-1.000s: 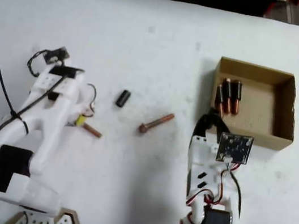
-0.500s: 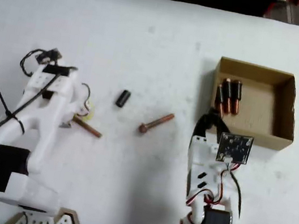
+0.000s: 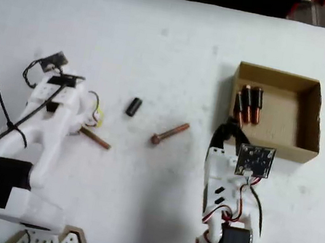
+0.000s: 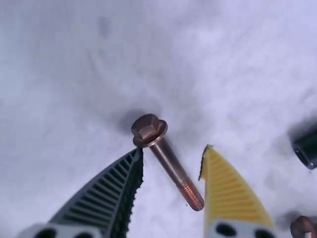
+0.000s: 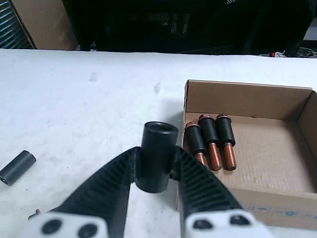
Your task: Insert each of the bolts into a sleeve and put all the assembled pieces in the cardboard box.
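Left claw eased back (jaws apart), more of bolt showing

White table: cardboard box at right side; black sleeve and copper bolt lying loose near middle.

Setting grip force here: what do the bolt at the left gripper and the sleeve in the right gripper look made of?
Bolt: metal, copper-coloured with a slight sheen, probably plated; threads and a flanged hex head show. Sleeve: matte black, smooth, hollow; rubber, plastic or blackened metal, the look leaves it open.
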